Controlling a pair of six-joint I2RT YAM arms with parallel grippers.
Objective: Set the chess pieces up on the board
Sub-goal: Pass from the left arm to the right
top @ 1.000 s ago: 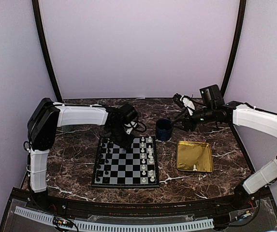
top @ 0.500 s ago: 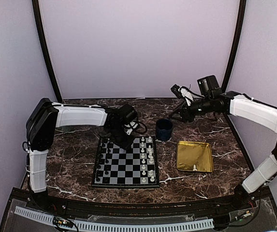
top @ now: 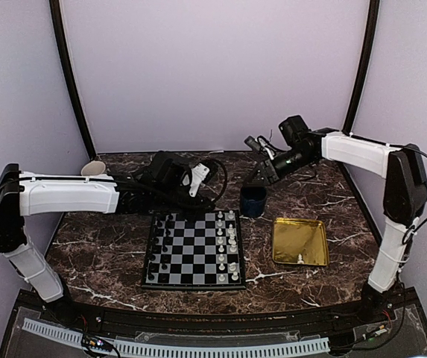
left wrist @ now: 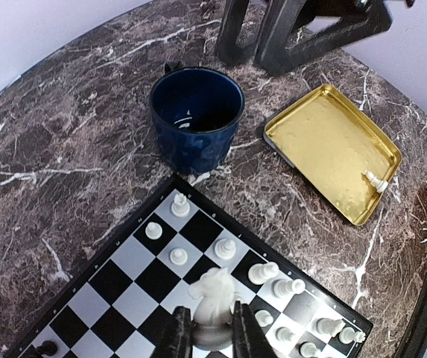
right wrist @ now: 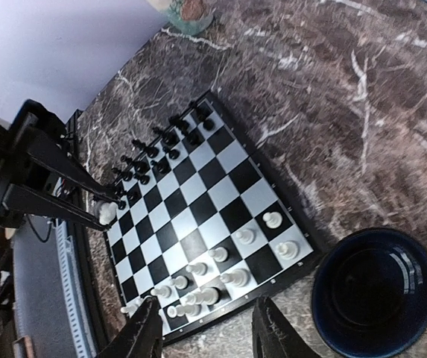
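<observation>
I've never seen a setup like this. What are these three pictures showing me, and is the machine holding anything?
These are two robot arms, the left arm and the right arm, bolted at the near edge of a marble-patterned table. The wide picture comes from a fixed camera above and behind them. The other two come from small cameras on each wrist, looking past that arm's own pincer. On the table lie a chessboard with black pieces along one side and white pieces along the other, a dark blue mug, and a gold tray with a stray white piece in it. The left pincer is closed on a white knight, held up off the board. The right pincer stands open and empty near the mug.
</observation>
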